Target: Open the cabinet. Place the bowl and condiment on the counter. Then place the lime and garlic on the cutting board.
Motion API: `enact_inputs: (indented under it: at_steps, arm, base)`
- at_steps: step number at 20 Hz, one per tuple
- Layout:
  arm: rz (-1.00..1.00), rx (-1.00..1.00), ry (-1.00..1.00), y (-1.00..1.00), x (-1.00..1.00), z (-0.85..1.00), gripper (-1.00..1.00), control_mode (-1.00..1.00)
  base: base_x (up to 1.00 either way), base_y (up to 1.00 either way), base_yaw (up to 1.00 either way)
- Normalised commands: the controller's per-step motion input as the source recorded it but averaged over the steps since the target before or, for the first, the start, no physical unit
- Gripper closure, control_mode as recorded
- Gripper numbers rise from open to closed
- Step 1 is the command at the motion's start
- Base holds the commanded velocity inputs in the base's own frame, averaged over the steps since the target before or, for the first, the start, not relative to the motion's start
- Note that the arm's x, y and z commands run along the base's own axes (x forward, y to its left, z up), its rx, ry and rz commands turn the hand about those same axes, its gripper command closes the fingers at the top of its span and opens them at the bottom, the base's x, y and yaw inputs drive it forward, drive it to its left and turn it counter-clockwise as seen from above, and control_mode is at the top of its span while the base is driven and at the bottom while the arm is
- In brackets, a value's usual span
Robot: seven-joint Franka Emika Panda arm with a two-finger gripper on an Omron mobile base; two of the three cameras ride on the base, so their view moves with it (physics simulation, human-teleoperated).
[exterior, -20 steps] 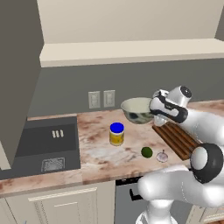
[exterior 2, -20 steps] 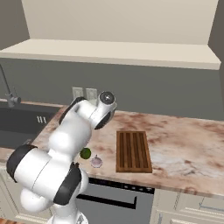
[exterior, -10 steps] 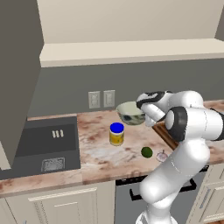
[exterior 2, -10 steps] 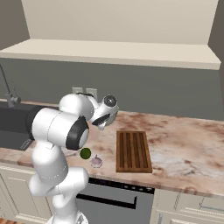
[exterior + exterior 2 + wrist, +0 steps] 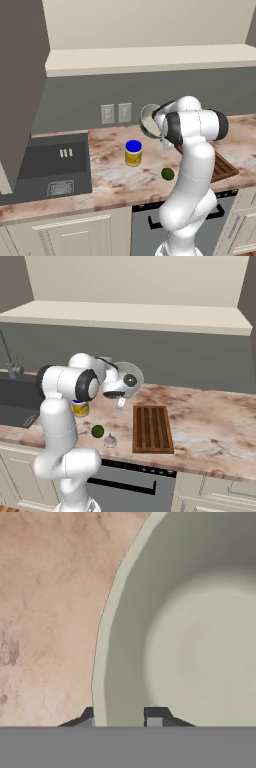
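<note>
Whereas the bowl (image 5: 190, 637) was upright on the counter (image 5: 112, 170) a second ago, it is now tipped and pinched at its rim by the gripper (image 5: 122, 718). One condiment (image 5: 133, 152), one lime (image 5: 167, 173), one garlic (image 5: 110, 441) and one cutting board (image 5: 152, 428) are counted.

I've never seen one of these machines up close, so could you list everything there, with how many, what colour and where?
Greyish-cream ceramic bowl: one, its rim between the gripper's fingers.
Jar with blue lid: one, yellow contents, on the counter.
Green lime: one, near the counter's front edge.
Pale garlic bulb: one, beside the lime.
Dark brown slatted cutting board: one, bare.
Marbled reddish-brown counter: one.
Dark sink: one, left.
Wall outlets: two, pale.
Gripper: one, shut on the bowl.
</note>
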Motion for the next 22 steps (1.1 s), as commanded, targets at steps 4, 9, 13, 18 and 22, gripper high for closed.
enact_inputs:
  at_steps: [4,9,13,18,22]
  arm:
    - [0.12,0.00,0.00,0.00,-0.20,-0.05,1.00,-1.00]
    - [0.18,0.00,0.00,0.00,-0.45,0.25,1.00,-1.00]
    - [0.20,0.00,0.04,0.00,-0.16,0.50,1.00,-1.00]
    - [0.17,-0.06,0.05,0.00,0.00,0.26,1.00,-1.00]
    - [0.12,-0.17,0.05,0.00,0.04,-0.06,-1.00,-1.00]
  base:
    - [0.00,0.00,0.00]
    - [0.00,0.00,0.00]
    - [0.00,0.00,0.00]
    - [0.00,0.00,0.00]
    - [0.00,0.00,0.00]
